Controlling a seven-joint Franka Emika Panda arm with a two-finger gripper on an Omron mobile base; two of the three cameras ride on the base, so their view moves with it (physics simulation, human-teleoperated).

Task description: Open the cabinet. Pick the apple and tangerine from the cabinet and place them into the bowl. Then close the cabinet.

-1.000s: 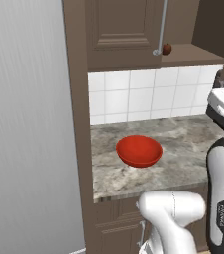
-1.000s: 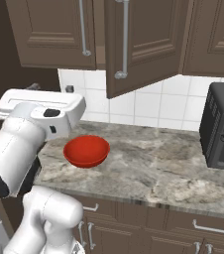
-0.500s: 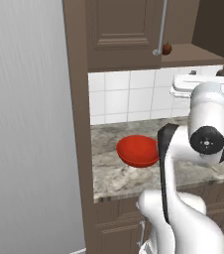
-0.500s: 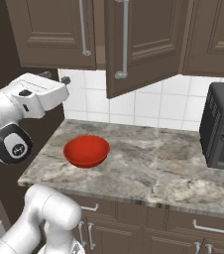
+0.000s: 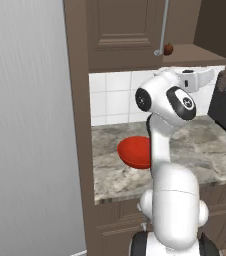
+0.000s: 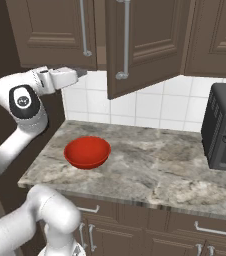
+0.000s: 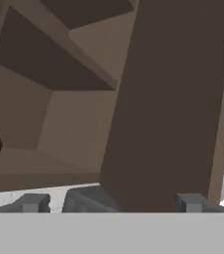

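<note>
Cabinet (image 6: 145,45) at top of the right base view has one door swung out, so the shelf is reachable; gripper (image 6: 80,73) sits just under its bottom edge, jaws spread wide and holding nothing, likely lining up to reach in. Apple (image 5: 168,48) rests on the shelf, top centre of the left base view, also far left in the hand view. Red bowl (image 6: 87,151) waits empty on the counter (image 6: 155,170), lower left; tangerine can't be spotted.
</note>
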